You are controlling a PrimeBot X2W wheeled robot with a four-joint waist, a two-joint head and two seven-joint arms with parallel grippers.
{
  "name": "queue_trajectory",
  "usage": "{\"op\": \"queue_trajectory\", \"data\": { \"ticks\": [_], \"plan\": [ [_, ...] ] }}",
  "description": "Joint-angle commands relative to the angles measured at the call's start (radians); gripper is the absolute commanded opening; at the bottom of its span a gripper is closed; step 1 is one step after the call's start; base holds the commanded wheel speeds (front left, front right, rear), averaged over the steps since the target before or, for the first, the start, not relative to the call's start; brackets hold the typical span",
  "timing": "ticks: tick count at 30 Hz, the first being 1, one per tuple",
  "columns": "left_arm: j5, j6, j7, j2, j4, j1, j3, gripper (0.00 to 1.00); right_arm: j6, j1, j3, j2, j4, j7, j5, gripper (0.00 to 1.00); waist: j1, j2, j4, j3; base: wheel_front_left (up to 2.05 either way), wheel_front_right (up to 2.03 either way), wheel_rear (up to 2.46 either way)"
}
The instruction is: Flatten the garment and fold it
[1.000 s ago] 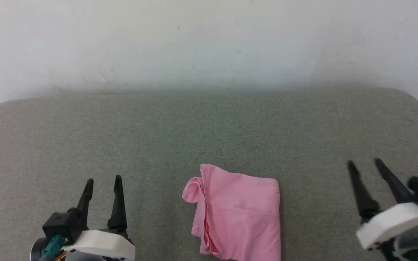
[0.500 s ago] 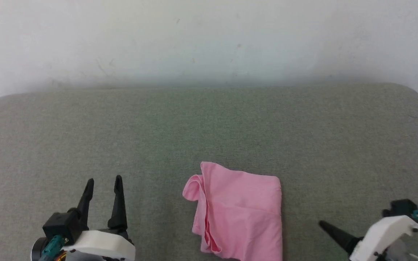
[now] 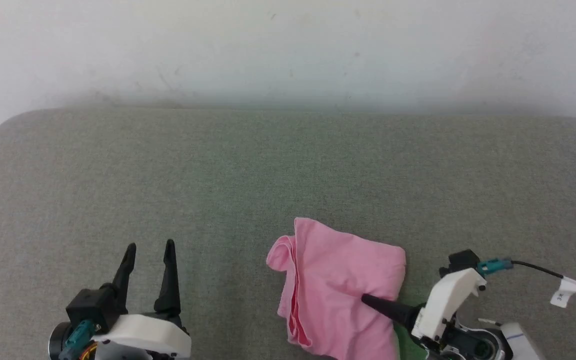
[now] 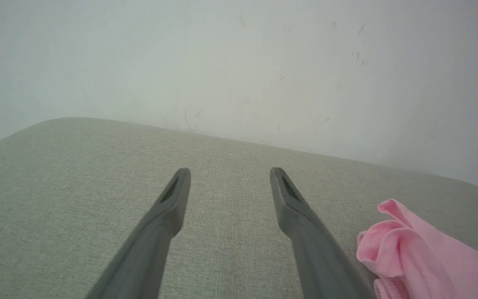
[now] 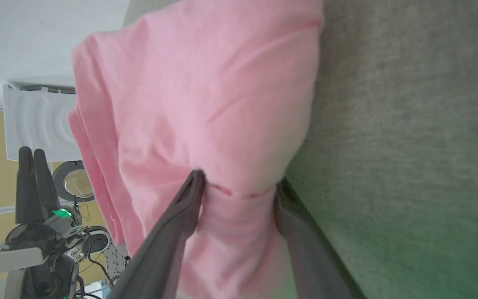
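Where the right gripper meets the cloth, its fingers stand apart, astride the right edge of the garment. One finger lies over the top layer, the other at the cloth's border against the cushion. Cloth fills the gap, not yet pinched; whether the lower finger is under every layer cannot be told.

Garment: pink, loosely doubled, left edge rolled up. Place: near the cushion's front edge, right of middle.

Left gripper: fingers apart, holding nothing, over bare cushion toward the front left corner, well apart from the garment.

Step in hand, as judged: taking the right edge to draw the folded garment rightward.

Handling advice: close only with the wanted layers between the fingers. Pinch near the edge, not deep. Lift low and draw rightward slowly, lest the thin cloth drag in a heap.
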Motion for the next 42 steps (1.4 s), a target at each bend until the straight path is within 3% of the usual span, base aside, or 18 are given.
{"op": "queue_trajectory", "data": {
  "ticks": [1, 7, 13, 19, 25, 31, 37, 40, 41, 42],
  "plan": [
    [0.01, -0.008, -0.005, -0.002, 0.003, -0.021, 0.003, 1.0, -0.001, -0.035, 0.03, 0.003, 0.027, -0.022, -0.007, 0.0, 0.0, 0.0, 0.005, 0.005, 0.0, 0.0, 0.0],
    [0.017, -0.007, -0.005, -0.006, 0.006, -0.016, 0.015, 1.0, -0.001, -0.071, 0.111, -0.033, -0.007, -0.073, -0.074, 0.0, 0.0, 0.0, -0.008, -0.002, 0.0, 0.0, 0.0],
    [0.028, -0.003, -0.005, -0.01, -0.01, 0.002, 0.023, 1.0, -0.001, -0.092, 0.244, -0.155, -0.124, -0.086, -0.235, 0.0, 0.0, 0.0, -0.068, -0.018, 0.0, 0.0, 0.0],
    [0.034, -0.003, -0.005, -0.023, -0.04, 0.01, 0.028, 1.0, -0.001, -0.105, 0.302, -0.291, -0.205, 0.004, -0.374, 0.0, 0.0, 0.0, -0.178, 0.009, 0.0, 0.0, 0.0],
    [0.051, -0.016, -0.005, -0.022, -0.067, -0.038, 0.02, 1.0, -0.001, -0.149, 0.261, -0.411, -0.201, 0.047, -0.456, 0.0, 0.0, 0.0, -0.279, 0.11, 0.0, 0.0, 0.0],
    [0.074, -0.026, -0.001, -0.004, -0.088, -0.109, 0.006, 1.0, -0.001, -0.227, 0.197, -0.479, -0.13, -0.014, -0.53, 0.0, 0.0, 0.0, -0.339, 0.234, 0.0, 0.0, 0.0],
    [0.093, -0.043, 0.007, 0.01, -0.093, -0.185, -0.016, 1.0, -0.001, -0.316, 0.12, -0.514, 0.0, -0.128, -0.622, 0.0, 0.0, 0.0, -0.338, 0.312, 0.0, 0.0, 0.0],
    [0.096, -0.048, 0.007, 0.012, -0.089, -0.207, -0.023, 1.0, -0.001, -0.346, 0.084, -0.495, 0.061, -0.185, -0.64, 0.0, 0.0, 0.0, -0.33, 0.327, 0.0, 0.0, 0.0],
    [0.096, -0.048, 0.006, 0.012, -0.087, -0.211, -0.023, 1.0, -0.001, -0.353, 0.08, -0.488, 0.077, -0.214, -0.652, 0.21, 0.0, 0.0, -0.328, 0.329, 0.0, 0.0, 0.0],
    [0.095, -0.047, 0.006, 0.011, -0.084, -0.214, -0.023, 1.0, -0.001, -0.358, 0.072, -0.48, 0.095, -0.241, -0.663, 0.73, 0.0, 0.0, -0.325, 0.329, 0.0, 0.0, 0.0]
  ]
}}
